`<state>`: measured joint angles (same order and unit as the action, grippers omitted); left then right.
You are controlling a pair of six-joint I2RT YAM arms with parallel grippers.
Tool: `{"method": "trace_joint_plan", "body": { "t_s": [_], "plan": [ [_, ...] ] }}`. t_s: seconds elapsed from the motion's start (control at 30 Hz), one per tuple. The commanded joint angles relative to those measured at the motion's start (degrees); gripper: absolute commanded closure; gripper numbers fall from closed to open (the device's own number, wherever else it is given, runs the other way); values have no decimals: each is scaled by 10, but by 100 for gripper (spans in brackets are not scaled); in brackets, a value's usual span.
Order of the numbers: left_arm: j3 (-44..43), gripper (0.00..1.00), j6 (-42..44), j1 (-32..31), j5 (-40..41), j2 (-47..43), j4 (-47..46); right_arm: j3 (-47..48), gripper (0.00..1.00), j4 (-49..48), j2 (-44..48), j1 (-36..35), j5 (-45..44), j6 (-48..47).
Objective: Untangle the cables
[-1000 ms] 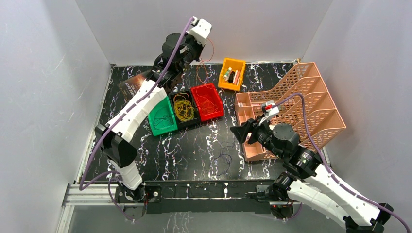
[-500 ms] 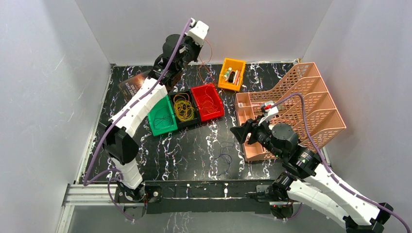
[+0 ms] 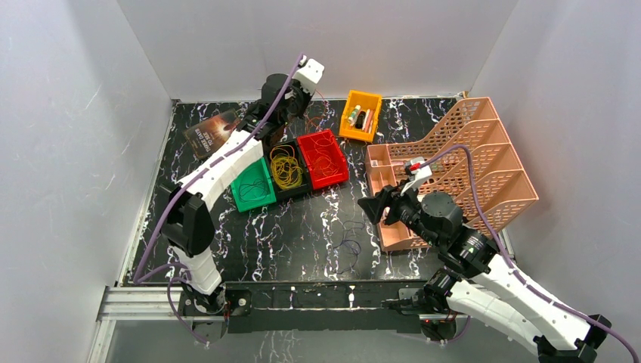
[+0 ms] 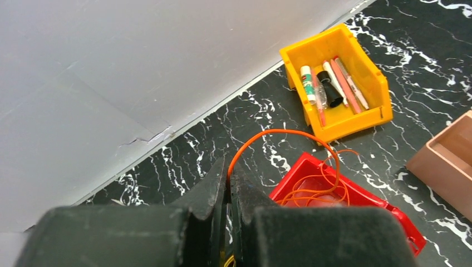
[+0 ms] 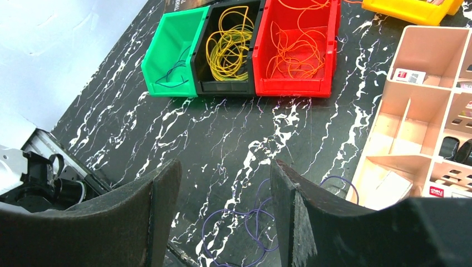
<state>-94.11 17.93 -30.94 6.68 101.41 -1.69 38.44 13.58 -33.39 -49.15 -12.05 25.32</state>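
Lowered from its raised pose, the left gripper (image 4: 228, 169) hung over the table's far end, jaws pinched shut on a thin orange wire (image 4: 278, 132) that arched up and trailed into the red plastic bin (image 4: 384, 208), onto more orange loops. Next to it, a black plastic bin (image 5: 225, 88) held thin yellow wires (image 5: 228, 41) and a green plastic bin (image 5: 161, 50) a dark blue wire (image 5: 172, 75). The right gripper (image 5: 222, 172) hovered, jaws spread wide and empty, above thin dark purple wires (image 5: 245, 219) lying loose on the black marble-patterned table (image 5: 139, 128) beside a peach plastic desk organiser (image 5: 389, 139).
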Motion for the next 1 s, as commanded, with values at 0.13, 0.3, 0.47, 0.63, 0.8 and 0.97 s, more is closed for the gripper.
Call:
{"method": "trace_joint_plan", "body": {
  "t_s": [0.13, 0.3, 0.47, 0.63, 0.8, 0.97],
  "plan": [
    [26, 100, 19, 14, 37, -67, -12, -4, 32, -39, -13, 2, 7, 3],
    [59, 100, 26, 16, 36, -97, -8, -5, 32, -49, -25, 1, 15, 4],
    [91, 100, 31, 20, 50, -130, -7, -9, 32, -63, -35, 1, 22, 8],
    [109, 100, 31, 22, 46, -146, -2, -6, 32, -71, -50, 1, 33, 7],
    [113, 100, 13, 21, 25, -133, 1, -6, 32, -70, -52, 1, 36, 7],
    [103, 100, -7, 21, -5, -102, -1, -11, 32, -58, -37, 1, 23, 14]
  ]
}}
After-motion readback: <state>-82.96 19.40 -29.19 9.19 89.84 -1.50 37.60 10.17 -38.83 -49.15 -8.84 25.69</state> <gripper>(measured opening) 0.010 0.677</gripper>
